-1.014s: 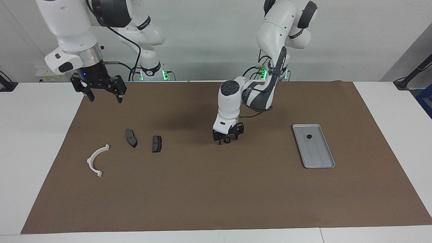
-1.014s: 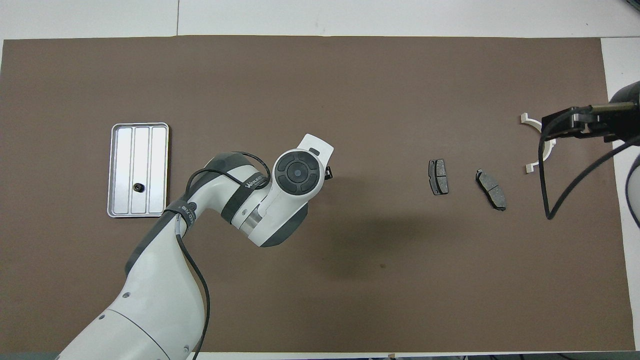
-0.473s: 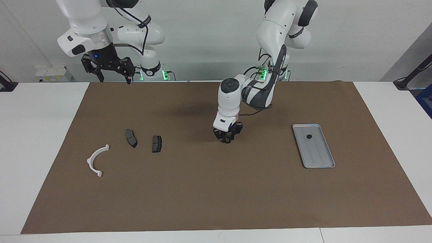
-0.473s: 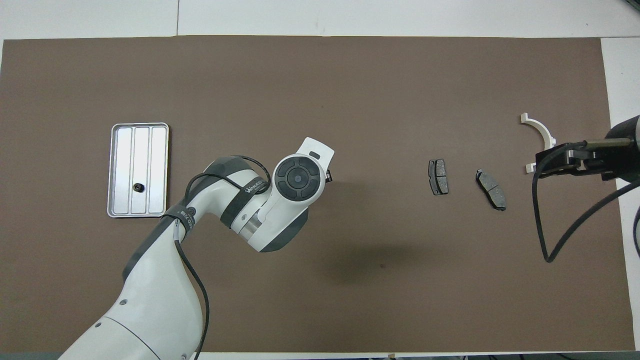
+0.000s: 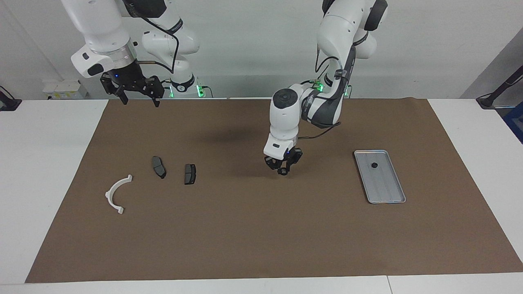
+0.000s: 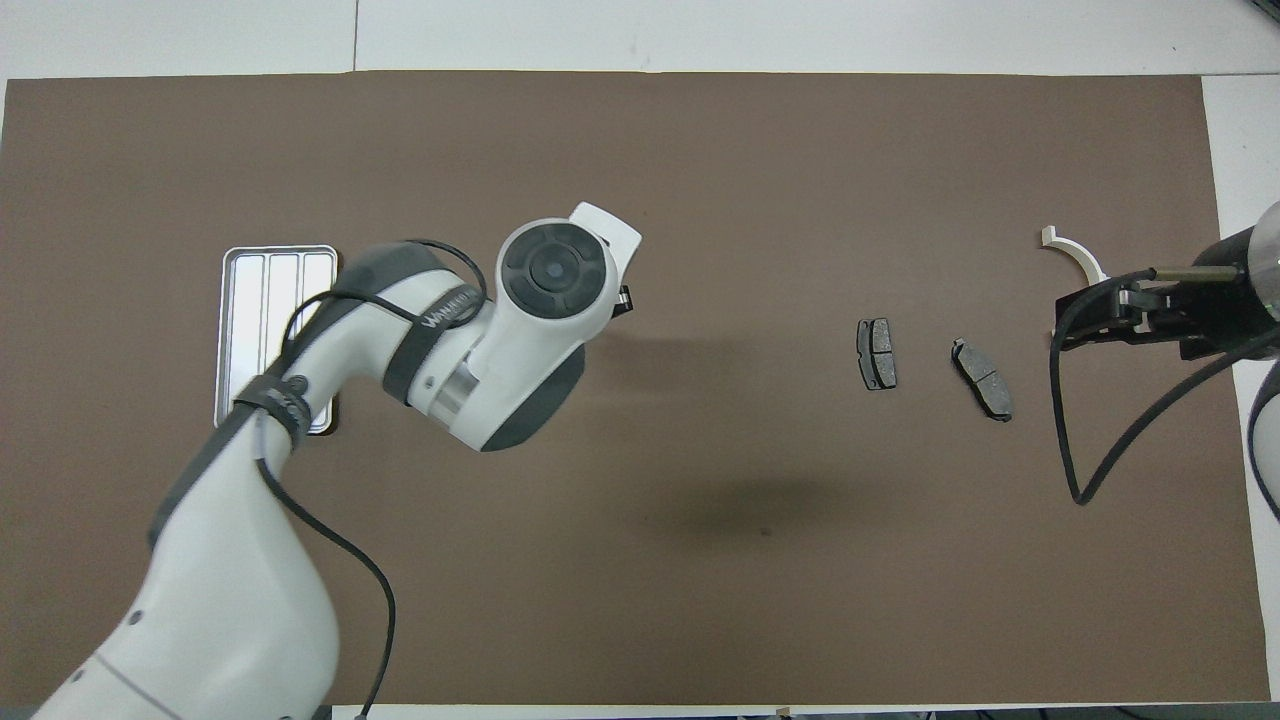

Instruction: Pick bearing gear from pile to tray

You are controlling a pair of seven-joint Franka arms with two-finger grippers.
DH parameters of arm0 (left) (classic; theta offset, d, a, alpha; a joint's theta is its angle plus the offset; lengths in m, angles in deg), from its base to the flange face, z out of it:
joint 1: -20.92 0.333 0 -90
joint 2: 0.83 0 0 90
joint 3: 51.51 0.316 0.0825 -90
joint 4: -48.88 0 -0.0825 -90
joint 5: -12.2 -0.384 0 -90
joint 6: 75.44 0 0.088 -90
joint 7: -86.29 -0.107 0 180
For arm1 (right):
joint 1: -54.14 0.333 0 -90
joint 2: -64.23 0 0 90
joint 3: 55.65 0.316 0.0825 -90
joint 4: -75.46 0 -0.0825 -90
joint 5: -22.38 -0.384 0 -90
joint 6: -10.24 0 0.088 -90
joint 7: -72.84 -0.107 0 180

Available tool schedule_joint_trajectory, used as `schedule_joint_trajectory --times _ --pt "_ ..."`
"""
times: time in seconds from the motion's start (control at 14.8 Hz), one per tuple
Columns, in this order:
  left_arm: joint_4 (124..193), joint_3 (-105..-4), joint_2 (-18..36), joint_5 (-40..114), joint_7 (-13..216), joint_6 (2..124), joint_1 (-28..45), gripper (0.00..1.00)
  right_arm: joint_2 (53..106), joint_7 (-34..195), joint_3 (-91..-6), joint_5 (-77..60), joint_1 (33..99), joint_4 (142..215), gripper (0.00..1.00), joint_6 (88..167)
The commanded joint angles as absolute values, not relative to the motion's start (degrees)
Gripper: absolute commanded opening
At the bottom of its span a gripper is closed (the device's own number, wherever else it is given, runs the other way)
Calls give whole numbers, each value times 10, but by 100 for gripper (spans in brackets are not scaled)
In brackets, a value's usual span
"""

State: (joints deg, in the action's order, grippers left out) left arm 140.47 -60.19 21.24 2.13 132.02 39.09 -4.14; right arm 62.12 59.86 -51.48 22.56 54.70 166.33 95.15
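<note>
The left gripper (image 5: 282, 170), which a second ago stood low on the brown mat with its jaws wide around a small black ring-shaped bearing gear (image 5: 282, 172), has closed on that part and lifted it clear, and now hangs over the middle of the mat, shifted a little toward the tray. The part shows only as a dark speck between the fingertips, so the hold is a judgement from their pinched stance. Over the same second the right gripper (image 5: 138, 98) has drawn back; it now waits with jaws spread above the mat's edge at the right arm's end of the table. That suggests the pick is done and the carry to the flat rectangular silver-grey metal tray (image 5: 390, 195) has begun. The tray lies toward the left arm's end and already holds one tiny black ring (image 5: 374, 165). Left on the mat, well apart from the tray, are two dark grey brake-pad-like plates (image 5: 158, 166) (image 5: 190, 174) and a white curved half-ring bracket (image 5: 117, 194). The brown mat (image 5: 261, 237) covers most of a white table (image 5: 45, 171); a plain pale wall (image 5: 253, 45) stands at the robots' end.
</note>
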Motion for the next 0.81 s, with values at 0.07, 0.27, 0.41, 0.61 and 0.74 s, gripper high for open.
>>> schedule_joint_trajectory --times 0.07,0.27,0.41,0.61,0.74 --pt "1270 -599 154 103 1021 142 113 0 618 570 -502 205 532 1669 100 967" --pt "1254 -600 148 126 827 134 241 0 618 569 -502 205 534 1670 100 966" --pt "1314 -599 140 126 751 206 288 0 617 570 -503 207 537 1670 100 966" --pt "1441 -597 133 124 745 366 302 0 616 570 -503 212 538 1671 100 965" --pt "1519 -596 138 123 747 474 302 0 615 569 -503 212 538 1672 100 964"
